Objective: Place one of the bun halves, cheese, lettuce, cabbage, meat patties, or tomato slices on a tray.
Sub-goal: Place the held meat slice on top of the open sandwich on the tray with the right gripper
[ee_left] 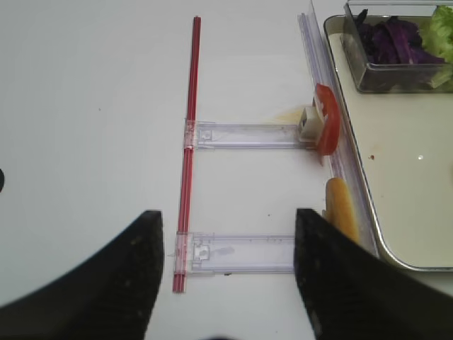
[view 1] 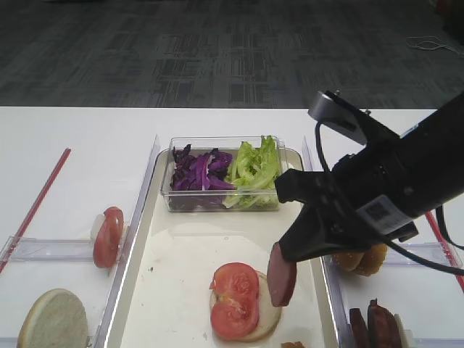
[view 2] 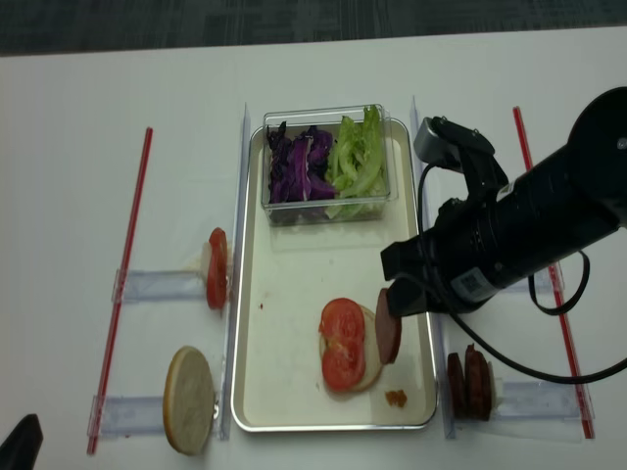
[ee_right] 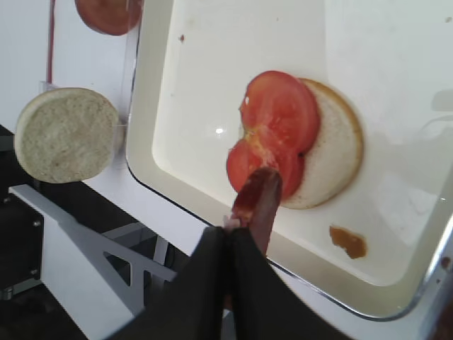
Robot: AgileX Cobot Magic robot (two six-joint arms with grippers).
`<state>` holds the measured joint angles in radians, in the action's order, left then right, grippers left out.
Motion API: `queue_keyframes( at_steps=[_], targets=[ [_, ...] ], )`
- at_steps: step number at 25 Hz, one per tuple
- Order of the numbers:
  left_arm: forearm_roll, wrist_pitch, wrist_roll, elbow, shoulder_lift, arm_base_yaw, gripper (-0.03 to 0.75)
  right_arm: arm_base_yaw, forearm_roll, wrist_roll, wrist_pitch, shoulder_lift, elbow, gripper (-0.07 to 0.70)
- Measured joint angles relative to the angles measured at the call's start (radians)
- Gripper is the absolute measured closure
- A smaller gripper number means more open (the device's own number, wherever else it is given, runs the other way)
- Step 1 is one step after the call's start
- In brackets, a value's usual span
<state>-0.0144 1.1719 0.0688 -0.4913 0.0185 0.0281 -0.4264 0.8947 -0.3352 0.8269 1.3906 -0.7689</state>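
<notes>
My right gripper (ee_right: pixel 228 230) is shut on a reddish-brown meat patty (ee_right: pixel 258 202), held on edge. In the high view the patty (view 1: pixel 281 274) hangs over the off-white tray (view 1: pixel 181 268), just right of a pale bun half (view 1: pixel 270 317) that carries two tomato slices (view 1: pixel 235 297). From the right wrist, the patty's tip overlaps the lower tomato slice (ee_right: pixel 248 166); contact cannot be told. A clear box at the tray's far end holds purple cabbage (view 1: pixel 199 170) and lettuce (view 1: pixel 254 165). My left gripper (ee_left: pixel 228 227) stands open over bare table left of the tray, holding nothing.
Left of the tray, clear racks hold a tomato slice (view 1: pixel 107 235) and a pale bun half (view 1: pixel 52 319). Right racks hold a golden bun (view 1: pixel 360 259) and more patties (view 1: pixel 377 322). Red strips (ee_left: pixel 190 142) lie at both sides. A brown smear (ee_right: pixel 348 241) marks the tray's corner.
</notes>
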Motion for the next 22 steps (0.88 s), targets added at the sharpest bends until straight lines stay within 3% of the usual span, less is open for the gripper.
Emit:
queue_keyframes(
  at_steps=[13,22],
  targets=[
    [0.0,0.0,0.0,0.0,0.0,0.0,0.295,0.001,0.331,-0.346,0.015,0.199,-0.001,0.601],
    [0.0,0.0,0.0,0.0,0.0,0.0,0.295,0.001,0.439,-0.522,0.042,0.284,-0.001,0.601]
  ],
)
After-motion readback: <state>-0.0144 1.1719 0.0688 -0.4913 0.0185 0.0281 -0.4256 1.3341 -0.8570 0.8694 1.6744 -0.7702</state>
